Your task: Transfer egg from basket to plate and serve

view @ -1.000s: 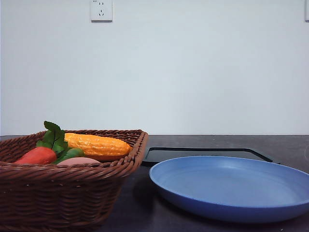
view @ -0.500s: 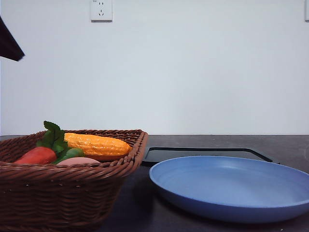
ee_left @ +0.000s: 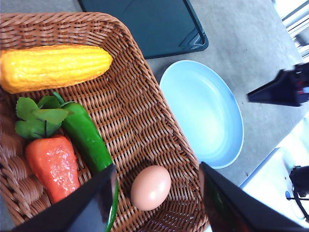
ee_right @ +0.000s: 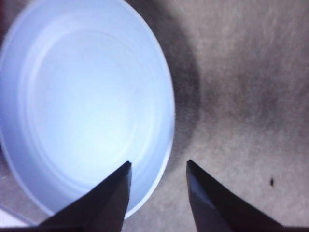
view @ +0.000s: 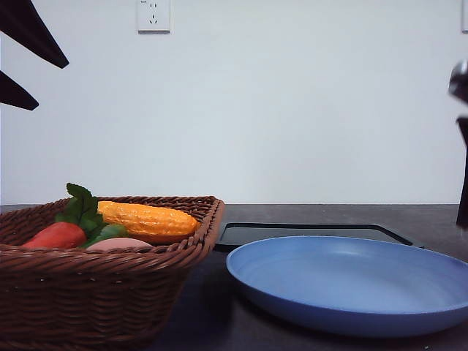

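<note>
The egg (ee_left: 150, 187) lies in the basket (ee_left: 145, 82) near one corner, beside a green pepper. From the front the egg (view: 117, 243) just peeks over the woven rim of the basket (view: 110, 292). My left gripper (ee_left: 157, 166) hovers open above the egg, one finger on each side, not touching it. Its black fingertips (view: 44, 44) show high at the left in the front view. The blue plate (view: 351, 285) sits right of the basket with nothing on it. My right gripper (ee_right: 158, 162) is open above the plate's (ee_right: 82, 96) rim, with nothing between its fingers.
A corn cob (ee_left: 53, 67), a carrot (ee_left: 53, 166) with green leaves and a green pepper (ee_left: 87, 137) share the basket. A flat black tray (view: 307, 232) lies behind the plate. The right arm (view: 462, 146) stands at the right edge.
My left gripper's fingers have come further into the front view at the top left. The right arm has appeared at the right edge. Basket, egg and plate have not moved.
</note>
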Motion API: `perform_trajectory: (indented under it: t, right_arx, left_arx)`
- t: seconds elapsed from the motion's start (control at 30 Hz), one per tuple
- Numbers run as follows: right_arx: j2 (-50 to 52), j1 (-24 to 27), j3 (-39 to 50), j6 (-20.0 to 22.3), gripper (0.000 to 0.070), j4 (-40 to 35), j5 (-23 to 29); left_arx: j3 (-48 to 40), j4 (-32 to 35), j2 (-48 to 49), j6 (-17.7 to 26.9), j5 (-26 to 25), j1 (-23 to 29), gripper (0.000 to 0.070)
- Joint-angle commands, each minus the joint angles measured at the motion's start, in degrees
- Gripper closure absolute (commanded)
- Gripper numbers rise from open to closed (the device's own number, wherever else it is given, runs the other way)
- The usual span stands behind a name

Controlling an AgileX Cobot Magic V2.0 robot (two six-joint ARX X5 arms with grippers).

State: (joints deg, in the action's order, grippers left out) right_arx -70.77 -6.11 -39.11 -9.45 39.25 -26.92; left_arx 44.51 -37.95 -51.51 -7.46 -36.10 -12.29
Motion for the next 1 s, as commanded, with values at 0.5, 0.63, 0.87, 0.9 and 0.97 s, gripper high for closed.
perform_trajectory:
  t: [0.5, 0.63, 0.87, 0.9, 0.97]
  right_arx:
    - [-13.08, -1.79, -0.15, -1.92, 0.0618, -8.54, -3.33]
    - [-11.89, -1.79, -0.15, -1.92, 0.07, -8.28, -3.32]
    - [-6.78, -1.6, -0.2, -1.44, 0.07, -4.48, -3.23]
    - [-5.89, -1.57, -0.2, -1.44, 0.07, -4.12, -3.23]
    - [-4.0, -1.57, -0.22, -1.44, 0.07, -3.56, -3.23]
  left_arx:
    - [0.85, 0.24, -0.48, -0.09, -0.33, -0.22, 0.0346]
    - [0.85, 0.17, -0.48, 0.06, -0.33, -0.22, 0.034]
    - [0.88, -2.24, -0.72, 5.77, -0.26, -3.54, 0.0318]
    - [1.01, -2.91, -0.94, 6.93, -0.24, -4.7, 0.0316]
    - [1.69, -4.51, -1.74, 9.25, 1.24, -7.53, 0.0302]
